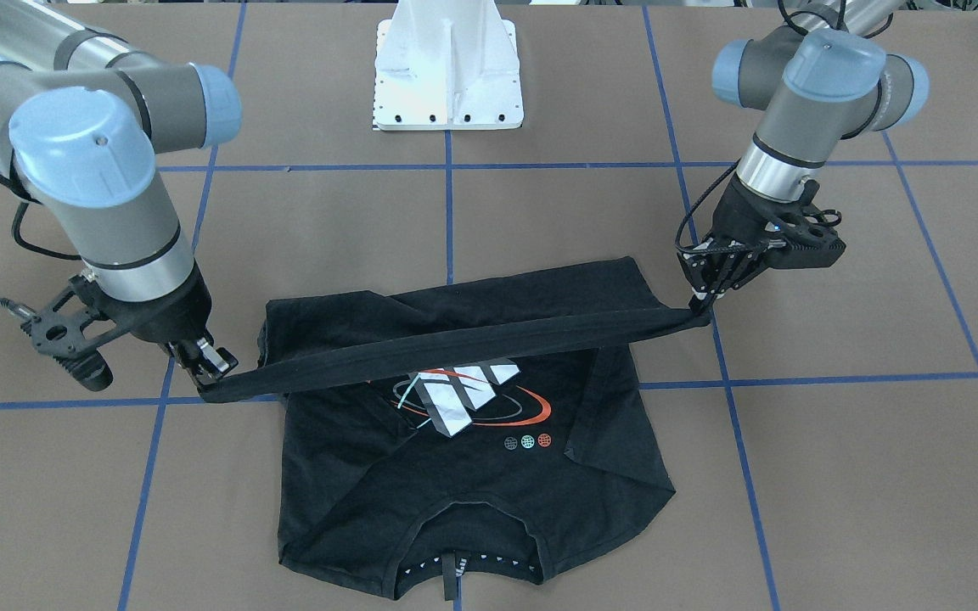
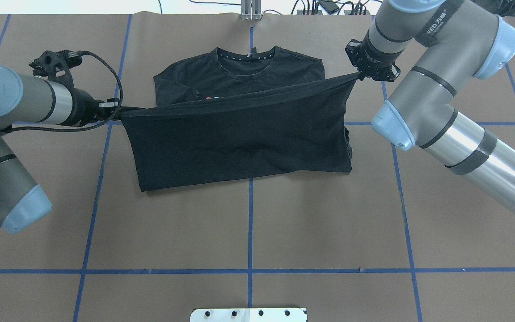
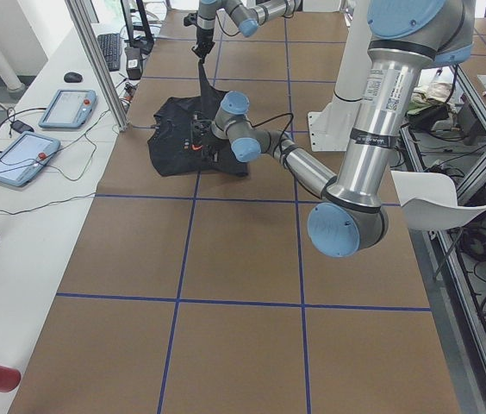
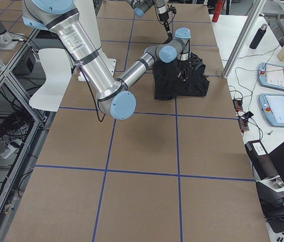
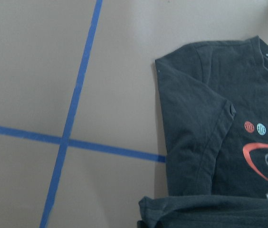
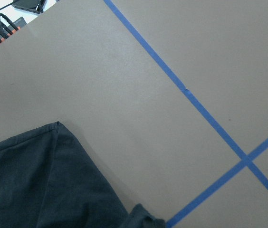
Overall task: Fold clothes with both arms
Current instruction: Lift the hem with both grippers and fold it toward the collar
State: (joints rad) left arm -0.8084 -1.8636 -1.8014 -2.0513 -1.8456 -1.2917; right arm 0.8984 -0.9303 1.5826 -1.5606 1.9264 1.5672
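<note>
The black T-shirt (image 1: 472, 484) lies on the brown table with its collar (image 2: 249, 56) on the side far from the robot. Its bars graphic (image 1: 463, 395) faces up. The hem edge (image 1: 455, 344) is lifted and stretched taut between both grippers, above the shirt's chest. My left gripper (image 1: 699, 307) is shut on one hem corner; it also shows in the overhead view (image 2: 115, 108). My right gripper (image 1: 210, 373) is shut on the other corner, further from the robot (image 2: 359, 75). The left wrist view shows a sleeve (image 5: 196, 118) lying flat; the right wrist view shows the other sleeve (image 6: 39, 175).
The white pedestal base (image 1: 448, 76) stands behind the shirt on the robot's side. Blue tape lines (image 2: 250, 223) grid the table. A side bench with tablets (image 3: 66, 108) and cables runs along the table's far edge.
</note>
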